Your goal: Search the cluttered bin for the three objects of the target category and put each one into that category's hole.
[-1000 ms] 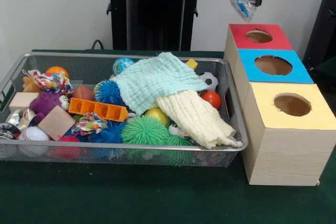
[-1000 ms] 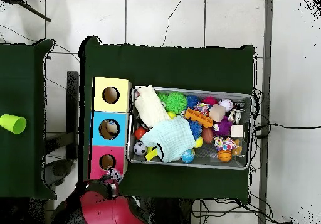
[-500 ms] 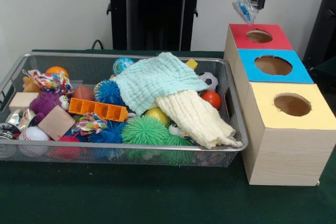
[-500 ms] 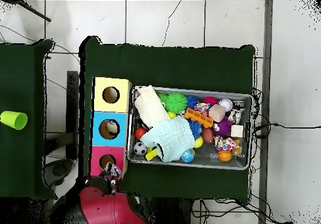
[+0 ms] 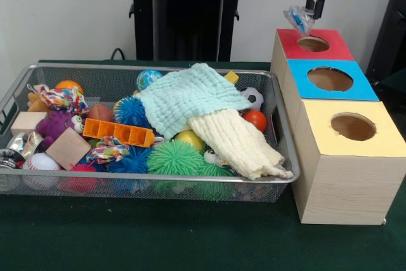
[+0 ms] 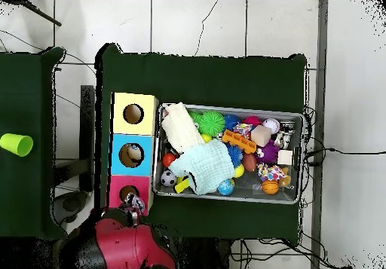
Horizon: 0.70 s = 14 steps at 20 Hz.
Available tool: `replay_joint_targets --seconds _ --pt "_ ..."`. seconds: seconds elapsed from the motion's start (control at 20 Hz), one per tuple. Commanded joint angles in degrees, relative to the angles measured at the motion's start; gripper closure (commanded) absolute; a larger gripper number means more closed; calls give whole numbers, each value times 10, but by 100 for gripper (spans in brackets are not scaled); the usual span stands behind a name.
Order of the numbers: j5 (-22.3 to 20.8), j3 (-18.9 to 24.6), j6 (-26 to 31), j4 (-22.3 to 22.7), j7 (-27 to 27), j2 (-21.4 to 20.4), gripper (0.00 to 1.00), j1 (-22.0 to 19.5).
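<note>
Dark green cloth covers the table (image 5: 190, 245), with a pale wall behind. At the top right, the gripper (image 5: 313, 8) hangs with its black fingers pinched on a crinkled clear wrapper (image 5: 297, 17) with blue inside, held just above the red-topped box (image 5: 312, 45), near the edge of its round hole. Beside it in one row stand a blue-topped box (image 5: 333, 80) and a yellow-topped box (image 5: 350, 157), each with its own hole. To their left, a wire mesh bin (image 5: 146, 188) holds spiky rubber balls, wooden blocks, an orange brick and two draped cloths, mint and cream.
</note>
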Motion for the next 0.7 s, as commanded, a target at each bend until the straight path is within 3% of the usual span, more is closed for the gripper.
replay_joint_targets --seconds 0.05,0.7 --pt "33 -3 -7 -48 123 46 100 13" --pt "71 -15 15 -80 128 62 100 46"
